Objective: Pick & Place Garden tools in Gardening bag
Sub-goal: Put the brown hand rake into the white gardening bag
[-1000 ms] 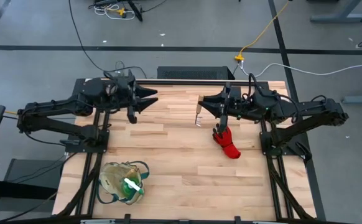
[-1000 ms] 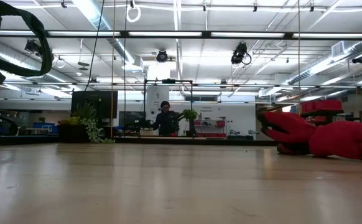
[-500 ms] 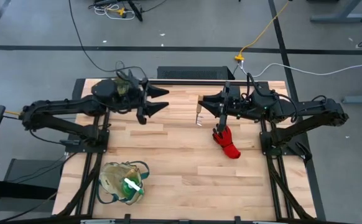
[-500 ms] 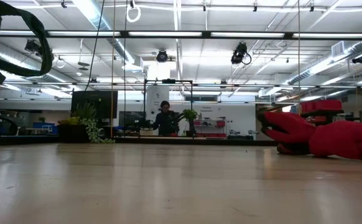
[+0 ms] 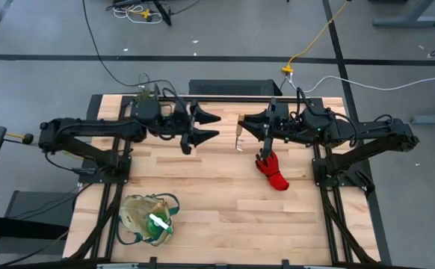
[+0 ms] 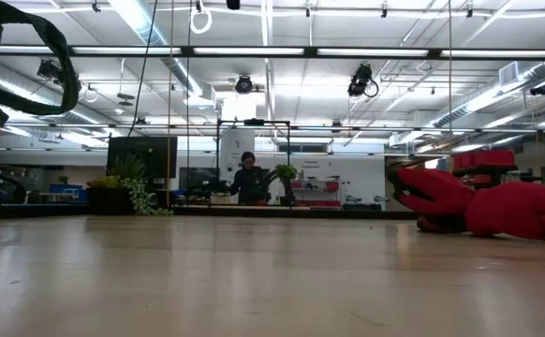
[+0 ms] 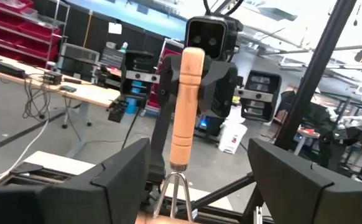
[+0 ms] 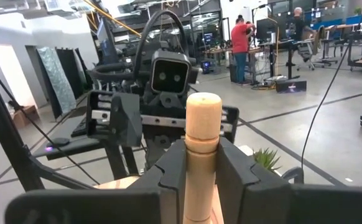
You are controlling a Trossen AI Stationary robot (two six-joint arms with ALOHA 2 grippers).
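My right gripper is over the table's far middle, shut on a slim wooden-handled hand tool. My left gripper is open and empty just left of the tool, fingers pointing at it. In the left wrist view the handle stands ahead between the spread fingers, apart from them. A red-and-black glove bundle lies flat on the table below the right gripper and also shows in the low view. The beige gardening bag sits at the near left with a translucent green item with a white part inside. My right gripper pinches the tool's wooden handle between its two fingers, around the handle's middle. The fingers come level from the table's right and lie across the handle. The tool stands upright, clear of the table, its rounded end up and its metal prongs below.
A small green plant shows beyond the held handle in the right wrist view. The bag's green trim fills the low view's left edge. Bare wood lies between the bag and the glove. People stand in the room beyond.
My left gripper has gone toward the table's right edge, closing on the tool in my right gripper, and has opened wider. The right gripper, the tool, the glove and the bag have kept still.
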